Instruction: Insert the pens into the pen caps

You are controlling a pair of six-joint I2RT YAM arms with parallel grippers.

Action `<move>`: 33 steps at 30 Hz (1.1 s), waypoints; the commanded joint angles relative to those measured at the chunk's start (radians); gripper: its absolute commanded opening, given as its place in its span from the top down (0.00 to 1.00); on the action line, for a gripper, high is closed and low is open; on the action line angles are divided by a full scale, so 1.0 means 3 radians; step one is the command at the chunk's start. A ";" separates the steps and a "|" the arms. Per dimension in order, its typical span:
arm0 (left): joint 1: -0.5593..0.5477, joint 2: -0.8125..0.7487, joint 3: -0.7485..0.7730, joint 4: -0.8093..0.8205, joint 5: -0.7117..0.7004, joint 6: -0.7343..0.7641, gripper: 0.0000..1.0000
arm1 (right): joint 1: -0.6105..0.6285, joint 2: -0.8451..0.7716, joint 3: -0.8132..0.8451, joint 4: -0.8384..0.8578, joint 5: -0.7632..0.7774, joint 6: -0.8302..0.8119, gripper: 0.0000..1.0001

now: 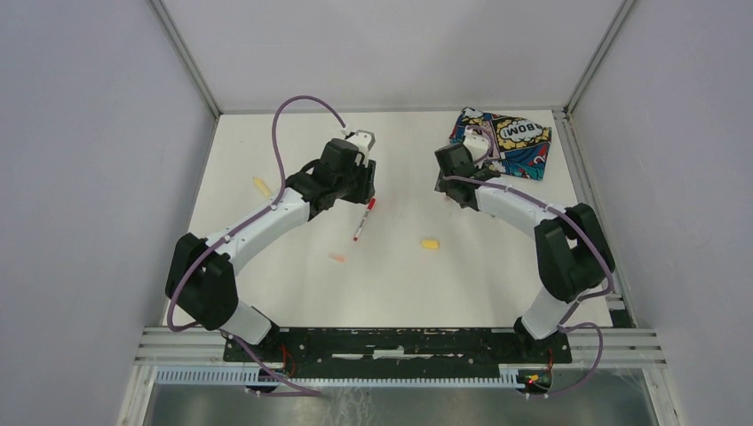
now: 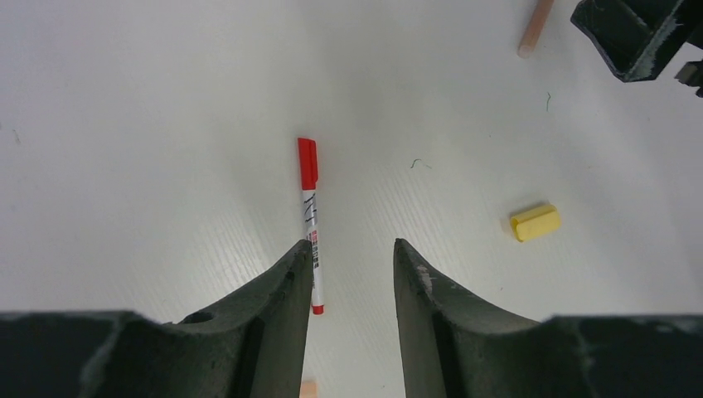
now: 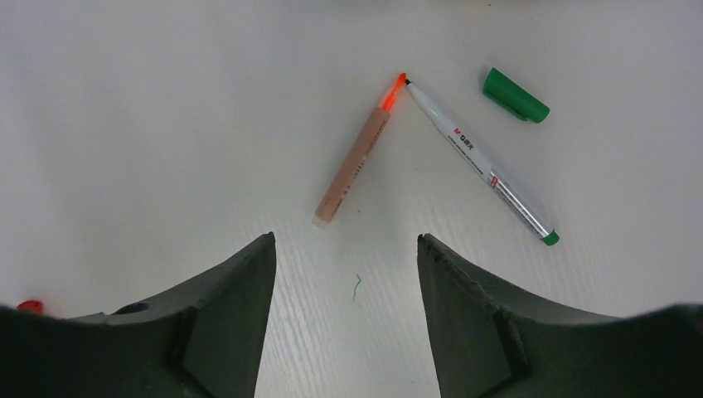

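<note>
Nearest the arm bases, on the white table [image 1: 391, 293], lie two loose caps: the orange cap [image 1: 336, 257] to the left, cut off by the bottom edge of the left wrist view, and the yellow cap [image 2: 535, 222] to the right, well apart from it; just beyond them the red pen [image 2: 309, 232] lies pointing near to far, its red cap [image 2: 307, 163] seated on the far end, its near part partly hidden behind one finger of the left gripper [image 2: 352, 249], whose jaws stand moderately apart and hold nothing; the right gripper [image 3: 344, 240] hangs over the table with jaws wide and empty; beyond it the orange pen [image 3: 358, 153] and the green pen [image 3: 481, 162] lie uncapped, their tips almost touching in a peak, the green cap [image 3: 516, 95] just to the right of that peak; both pens are hidden under the right arm in the top view; a red speck [image 3: 31, 306] beside that gripper's finger is too hidden to identify; far left lies the yellow pen [image 1: 261, 186], too small for detail; far right sits the printed pouch [image 1: 511, 142]; four pens, four caps, three caps loose.
</note>
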 commanded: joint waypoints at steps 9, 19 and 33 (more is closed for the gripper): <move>0.0014 -0.0111 -0.0013 0.0076 0.0044 0.0094 0.54 | -0.0232 0.0710 0.0493 -0.0012 -0.0117 0.0154 0.37; 0.0010 -0.0089 0.0002 0.0062 0.0054 0.0108 0.57 | -0.0293 0.1044 0.0685 -0.0045 -0.0141 0.0007 0.47; 0.0014 -0.0109 0.0008 0.0050 0.0050 0.0116 0.57 | -0.0373 0.1112 0.0591 0.0046 -0.0498 -0.0247 0.68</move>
